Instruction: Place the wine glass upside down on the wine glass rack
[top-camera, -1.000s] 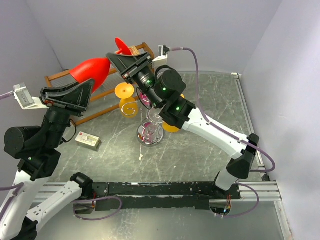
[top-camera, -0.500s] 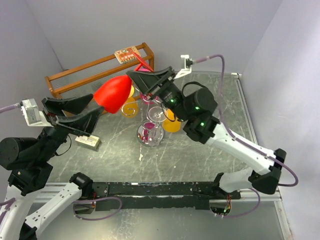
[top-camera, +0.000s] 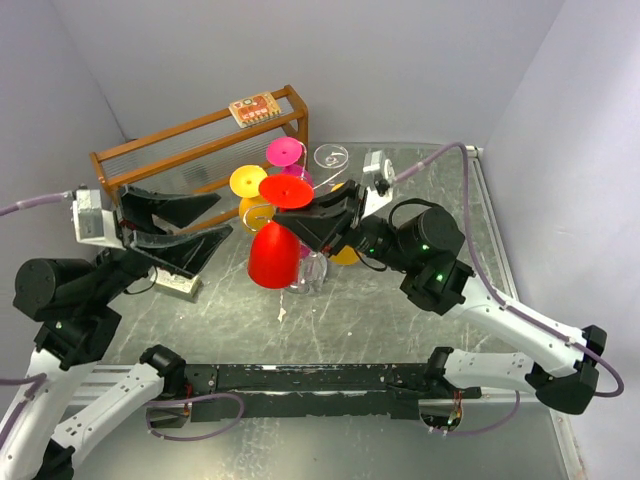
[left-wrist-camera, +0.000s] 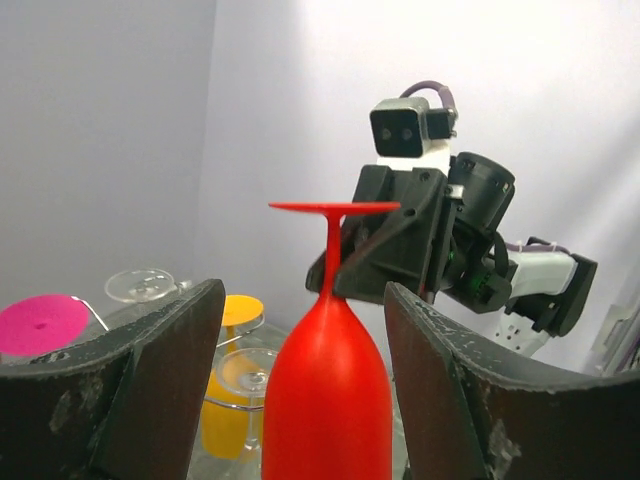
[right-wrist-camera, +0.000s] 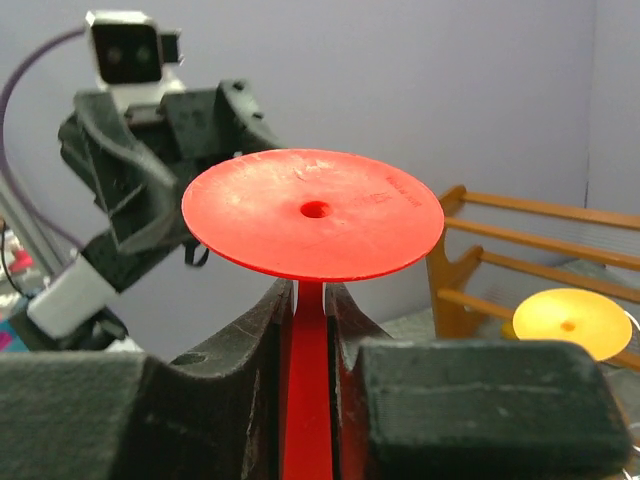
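A red wine glass (top-camera: 272, 258) hangs upside down, foot on top, next to the silver wire rack (top-camera: 316, 280), which it partly hides. My right gripper (top-camera: 308, 222) is shut on its stem just under the foot, seen close in the right wrist view (right-wrist-camera: 310, 300) below the red foot (right-wrist-camera: 313, 212). My left gripper (top-camera: 195, 228) is open to the left of the bowl. In the left wrist view the red bowl (left-wrist-camera: 325, 400) stands between its wide-apart fingers (left-wrist-camera: 165, 360), touching neither.
The rack holds other glasses upside down: yellow (top-camera: 248, 181), pink (top-camera: 285, 152) and clear (top-camera: 330, 155) feet show. A brown wooden shelf rack (top-camera: 200, 140) with a small card (top-camera: 252, 108) stands behind. A small box (top-camera: 175, 285) lies at the left.
The red glass has swung from lying sideways near the wooden shelf to hanging upside down by the wire rack, carried by my right gripper. My left gripper has opened, jaws apart.
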